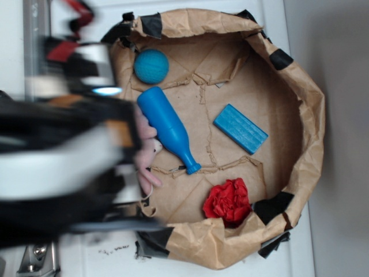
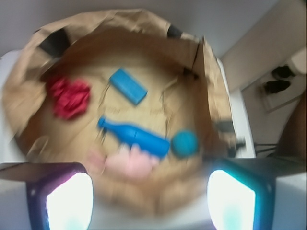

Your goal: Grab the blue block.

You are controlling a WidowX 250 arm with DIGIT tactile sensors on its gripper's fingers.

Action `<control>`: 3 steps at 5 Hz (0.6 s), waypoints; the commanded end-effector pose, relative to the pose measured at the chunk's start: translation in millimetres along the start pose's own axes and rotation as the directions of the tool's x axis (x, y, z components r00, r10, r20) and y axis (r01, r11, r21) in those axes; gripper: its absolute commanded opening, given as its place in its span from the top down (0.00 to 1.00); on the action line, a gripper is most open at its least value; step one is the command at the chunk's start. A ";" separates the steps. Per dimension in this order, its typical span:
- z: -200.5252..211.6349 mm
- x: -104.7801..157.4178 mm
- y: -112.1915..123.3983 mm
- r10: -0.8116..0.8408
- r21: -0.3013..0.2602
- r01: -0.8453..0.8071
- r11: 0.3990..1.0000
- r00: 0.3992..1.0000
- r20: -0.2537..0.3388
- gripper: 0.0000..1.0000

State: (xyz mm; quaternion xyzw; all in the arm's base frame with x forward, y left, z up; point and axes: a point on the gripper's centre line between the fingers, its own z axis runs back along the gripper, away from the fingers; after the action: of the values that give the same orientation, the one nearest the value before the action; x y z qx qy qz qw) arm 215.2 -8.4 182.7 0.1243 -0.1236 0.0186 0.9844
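Blue block: the blue block (image 1: 241,128) lies flat on the paper floor of the bag, out towards the far side from the arm; nothing touches it, so its long faces are free for a grip; in the wrist view it (image 2: 127,85) sits well ahead of the camera, angled across the picture.

Neighbours: the blue pin (image 1: 167,128) lies on its side between block and arm, near the block but apart from it; the teal ball (image 1: 151,66) rests by the bag wall beside the pin's fat end; the red cloth (image 1: 228,201) is bunched at the opposite wall; a pink toy (image 1: 146,156) is tucked against the pin on the arm's side, partly hidden.

Bag: the brown paper bag (image 1: 300,115) has its walls rolled down and taped, I'd guess to keep the pieces corralled yet reachable from above; it stands on a white counter (image 1: 297,34).

Pincer: the pincer (image 2: 149,201) hangs back over the near rim, blurred; the two fingers (image 2: 67,199) show wide apart with nothing between them; spread, I'd judge.

Stage: approach; the block is not yet reached; the pin lies in the straight path, so coming down from above looks wiser.
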 end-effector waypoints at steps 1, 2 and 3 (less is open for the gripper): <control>-77.7 63.9 -0.1 -0.207 -0.063 0.211 0.976 0.977 0.059 0.00; -112.3 77.3 6.7 -0.269 -0.100 0.272 0.957 0.962 0.038 0.00; -149.6 86.0 -1.7 -0.353 -0.175 0.352 0.919 0.935 0.026 0.00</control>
State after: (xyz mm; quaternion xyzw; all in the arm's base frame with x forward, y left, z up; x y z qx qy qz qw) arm 325.0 28.4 44.7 0.0466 -0.0616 -0.1716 0.9821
